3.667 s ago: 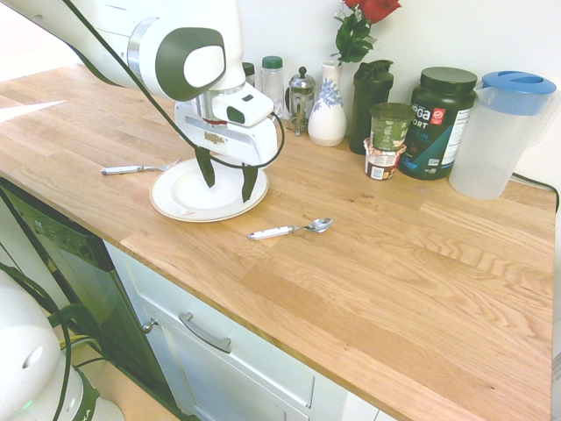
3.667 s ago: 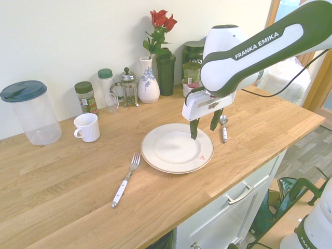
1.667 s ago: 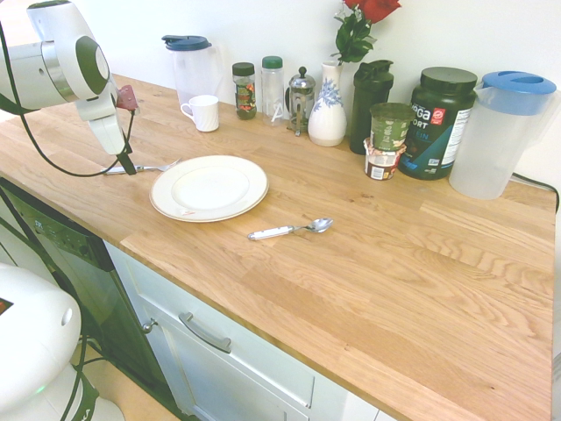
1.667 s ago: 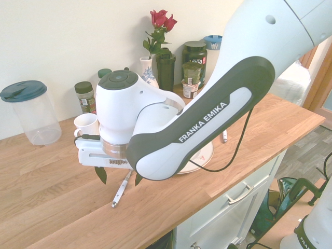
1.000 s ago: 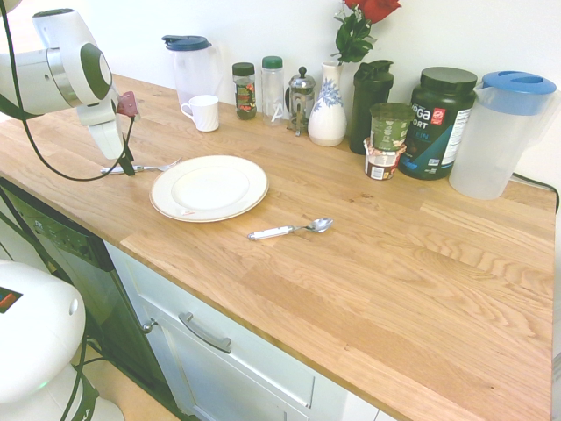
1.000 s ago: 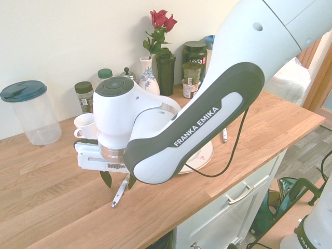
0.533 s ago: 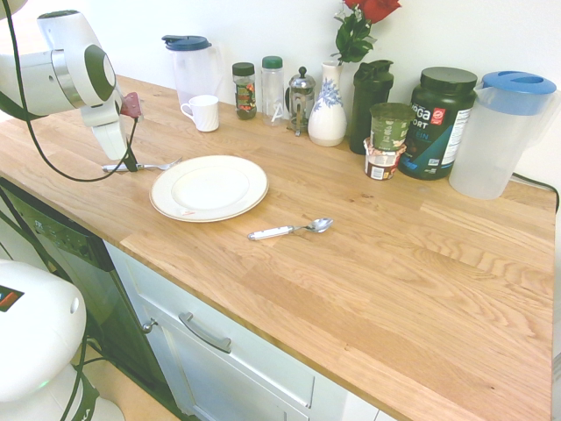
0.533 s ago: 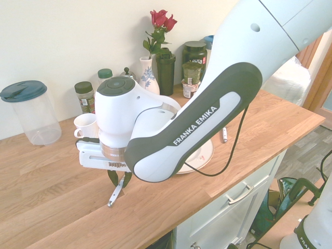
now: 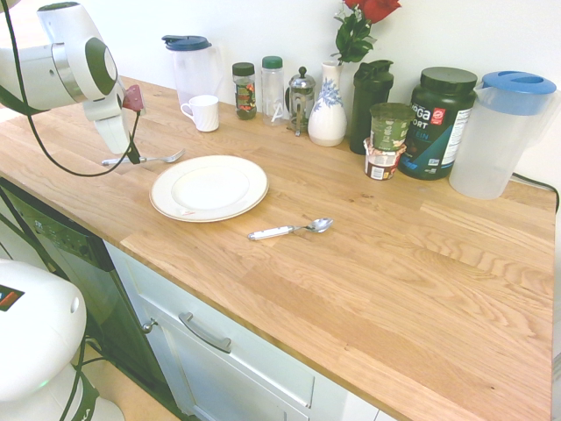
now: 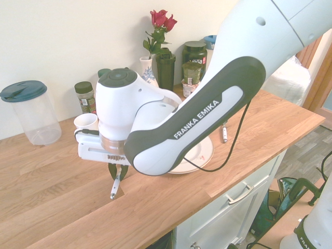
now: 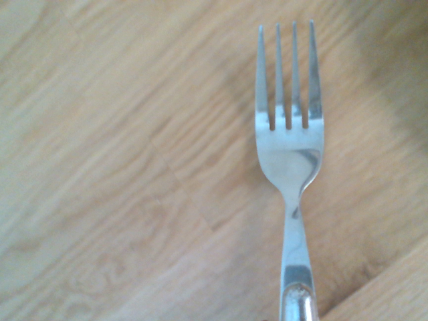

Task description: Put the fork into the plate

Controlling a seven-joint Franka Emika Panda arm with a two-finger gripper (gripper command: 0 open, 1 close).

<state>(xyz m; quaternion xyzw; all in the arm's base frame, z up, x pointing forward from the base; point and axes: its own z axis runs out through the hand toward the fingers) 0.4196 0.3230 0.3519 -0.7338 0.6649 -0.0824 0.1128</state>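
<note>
The silver fork (image 9: 156, 159) hangs just over the wooden counter, left of the plate, tines pointing toward it. My gripper (image 9: 133, 158) is shut on the fork's handle. In the second exterior view the gripper (image 10: 117, 174) pinches the fork (image 10: 113, 191), whose handle end sticks out below the fingers. The wrist view shows the fork's tines and neck (image 11: 289, 140) over bare wood. The round cream plate (image 9: 250, 188) lies flat with nothing on it, a short way right of the gripper. The arm partly hides the plate (image 10: 202, 151) in the second exterior view.
A white-handled spoon (image 9: 289, 230) lies right of the plate. Along the back wall stand a lidded pitcher (image 9: 191, 66), a white mug (image 9: 204, 112), jars, a vase (image 9: 328, 105), dark tubs and a blue-lidded jug (image 9: 500, 132). The counter's front edge is near the gripper.
The fingers have closed onto the fork's handle. The fork has come up slightly off the counter and shifted a little with the gripper.
</note>
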